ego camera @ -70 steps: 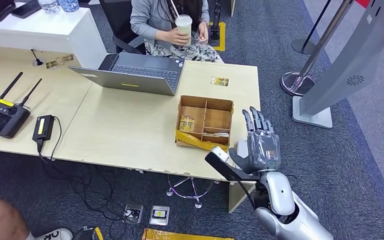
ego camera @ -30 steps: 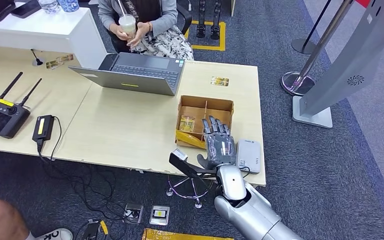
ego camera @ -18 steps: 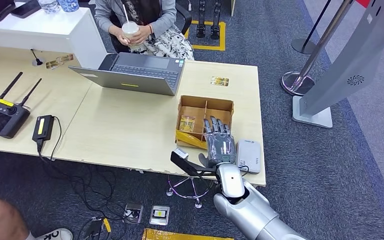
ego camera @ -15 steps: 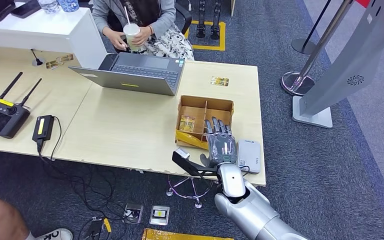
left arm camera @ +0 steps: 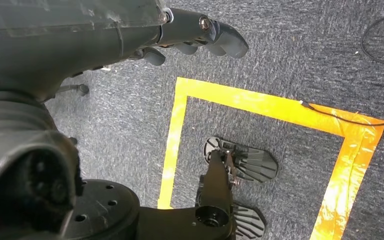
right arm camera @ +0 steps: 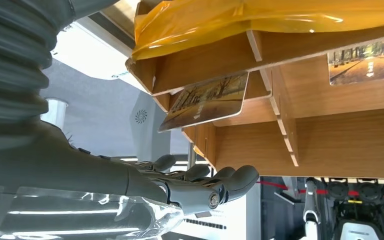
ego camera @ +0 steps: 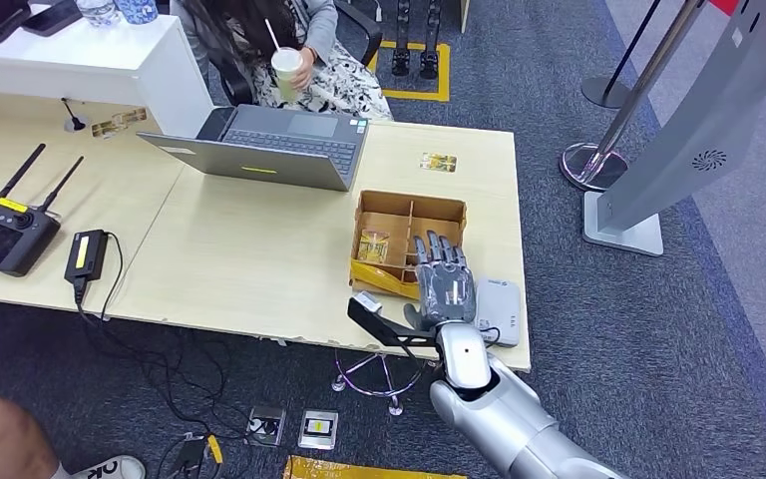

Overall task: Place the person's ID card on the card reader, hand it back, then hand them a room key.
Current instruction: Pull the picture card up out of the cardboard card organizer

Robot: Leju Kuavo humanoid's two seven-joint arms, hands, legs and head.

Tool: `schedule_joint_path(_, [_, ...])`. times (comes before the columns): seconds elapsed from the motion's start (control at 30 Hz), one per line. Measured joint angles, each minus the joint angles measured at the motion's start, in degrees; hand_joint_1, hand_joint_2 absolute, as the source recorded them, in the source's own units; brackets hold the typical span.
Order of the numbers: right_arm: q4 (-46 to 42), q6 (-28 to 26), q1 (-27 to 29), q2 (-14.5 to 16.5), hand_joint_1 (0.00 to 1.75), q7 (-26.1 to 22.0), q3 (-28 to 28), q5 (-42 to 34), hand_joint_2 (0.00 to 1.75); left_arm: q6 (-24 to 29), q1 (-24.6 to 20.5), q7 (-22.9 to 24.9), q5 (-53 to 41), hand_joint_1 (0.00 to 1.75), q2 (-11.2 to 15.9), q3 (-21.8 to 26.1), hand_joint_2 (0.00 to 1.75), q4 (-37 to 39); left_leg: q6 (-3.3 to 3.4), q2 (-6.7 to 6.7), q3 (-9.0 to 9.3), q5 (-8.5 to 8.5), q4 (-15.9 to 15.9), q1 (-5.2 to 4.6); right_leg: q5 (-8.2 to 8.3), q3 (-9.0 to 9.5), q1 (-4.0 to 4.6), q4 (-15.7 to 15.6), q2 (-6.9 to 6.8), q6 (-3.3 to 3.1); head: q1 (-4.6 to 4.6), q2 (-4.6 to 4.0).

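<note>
fingers (ego camera: 437, 251) of the right hand (ego camera: 445, 284) were stretched out straight and slightly apart, holding nothing, reaching over the near right compartments of the wooden box (ego camera: 386, 206); the right wrist view showed those fingers (right arm camera: 237, 179) just off a room key card (right arm camera: 207, 100) leaning in one compartment, not touching it. another card (right arm camera: 365, 60) stood in a neighbouring compartment. the grey card reader (ego camera: 499, 309) lay on the table (ego camera: 249, 259) just right of the hand, near the table's near right corner. a small card (ego camera: 438, 162) lay far of the box; i could not tell whether it was the id card. the left hand (left arm camera: 130, 35) hung over the floor, fingers loosely curled around nothing
</note>
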Motion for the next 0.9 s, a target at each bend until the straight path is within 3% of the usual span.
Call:
schedule_joint_path(0.6, [2.3,-0.3,-1.2,0.0,0.02,0.2,-0.4,1.6,1.75,-0.2,-0.3,0.2,-0.5,0.00,-0.2,0.0,0.00,0.0,0.00,0.00,0.01,0.00,0.0,0.00,0.00,0.00,0.00,0.0,0.01,0.00,0.00,0.00])
schedule_joint_path(0.63, [2.4,-0.3,-1.2,0.0,0.25,0.1,-0.4,1.7,1.75,-0.2,-0.3,0.3,-0.5,0.00,-0.2,0.0,0.00,0.0,0.00,0.00,0.01,0.00,0.0,0.00,0.00,0.00,0.00,0.0,0.01,0.00,0.00,0.00])
schedule_joint_path(0.73, [2.7,-0.3,-1.3,0.0,1.54,0.1,-0.4,1.8,1.75,-0.1,-0.4,0.4,-0.4,0.00,-0.2,0.0,0.00,0.0,0.00,0.00,0.01,0.00,0.0,0.00,0.00,0.00,0.00,0.0,0.01,0.00,0.00,0.00])
schedule_joint_path(0.77, [2.8,-0.3,-1.3,0.0,1.75,0.1,-0.4,1.8,1.75,-0.1,-0.4,0.4,-0.4,0.00,-0.2,0.0,0.00,0.0,0.00,0.00,0.01,0.00,0.0,0.00,0.00,0.00,0.00,0.0,0.01,0.00,0.00,0.00])
schedule_joint_path(0.9, [3.0,0.0,-1.4,0.0,1.75,0.0,-0.4,1.8,1.75,-0.1,-0.4,0.4,-0.4,0.00,-0.2,0.0,0.00,0.0,0.00,0.00,0.01,0.00,0.0,0.00,0.00,0.00,0.00,0.0,0.01,0.00,-0.01,0.00])
